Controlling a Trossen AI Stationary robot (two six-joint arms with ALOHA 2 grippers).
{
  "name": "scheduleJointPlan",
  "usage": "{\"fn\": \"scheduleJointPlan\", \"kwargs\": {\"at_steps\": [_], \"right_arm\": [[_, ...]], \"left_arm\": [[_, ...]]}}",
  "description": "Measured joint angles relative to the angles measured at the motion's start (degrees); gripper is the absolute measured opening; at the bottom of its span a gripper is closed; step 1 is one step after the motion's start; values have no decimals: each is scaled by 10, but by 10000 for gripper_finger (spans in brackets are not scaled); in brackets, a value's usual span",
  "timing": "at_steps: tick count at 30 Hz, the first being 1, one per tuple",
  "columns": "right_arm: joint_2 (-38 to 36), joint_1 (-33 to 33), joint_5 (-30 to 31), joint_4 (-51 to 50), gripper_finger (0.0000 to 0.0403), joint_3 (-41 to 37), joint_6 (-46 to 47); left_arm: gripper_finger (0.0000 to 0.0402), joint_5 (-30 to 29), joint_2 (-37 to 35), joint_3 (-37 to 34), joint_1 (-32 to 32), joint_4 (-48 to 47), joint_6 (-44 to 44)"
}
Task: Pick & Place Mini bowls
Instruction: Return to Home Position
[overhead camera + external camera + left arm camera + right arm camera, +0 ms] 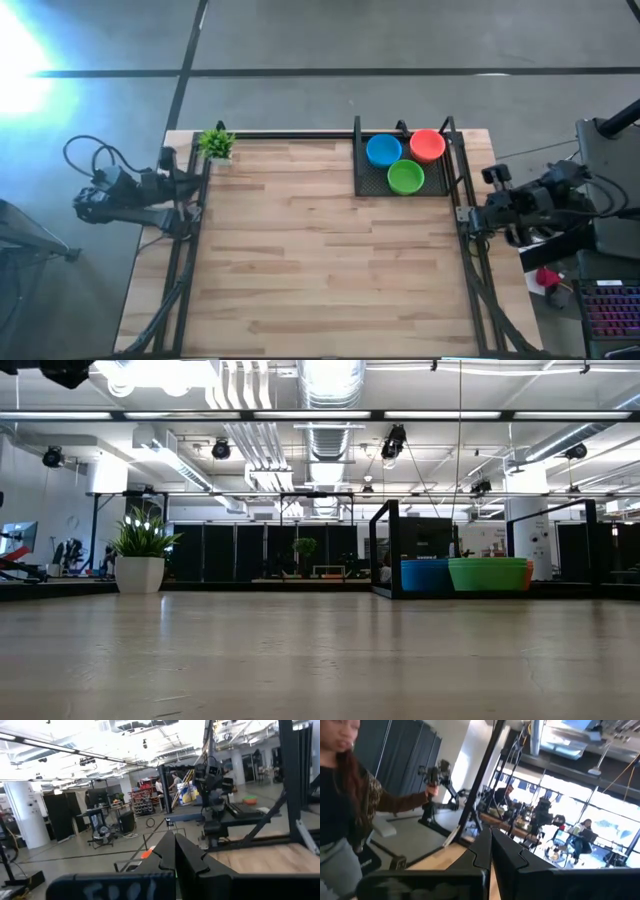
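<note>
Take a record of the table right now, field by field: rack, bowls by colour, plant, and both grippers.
rack: back corner of the table, right arm's side
blue bowls: in rack, back, beside orange
orange bowls: in rack, back, nearest the right arm
green bowls: in rack, in front of the other two
bowls per colour: cannot count
bowls outside rack: none in view
plant: back corner, left arm's side
left gripper: shut, empty, at the left edge
right gripper: shut, empty, at the right edge
</note>
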Motion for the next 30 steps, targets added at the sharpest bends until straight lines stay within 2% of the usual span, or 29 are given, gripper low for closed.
{"fn": "scheduleJointPlan", "kwargs": {"at_steps": [8, 18, 30], "right_arm": [[0, 0, 4, 80, 8, -103, 7], [4, 0, 111, 178, 8, -211, 33], [4, 0, 120, 221, 8, -296, 65]], "left_arm": [[0, 0, 0, -68, 0, 46, 15], [0, 0, -1, -148, 0, 100, 2], [0, 0, -1, -210, 0, 149, -1]]}}
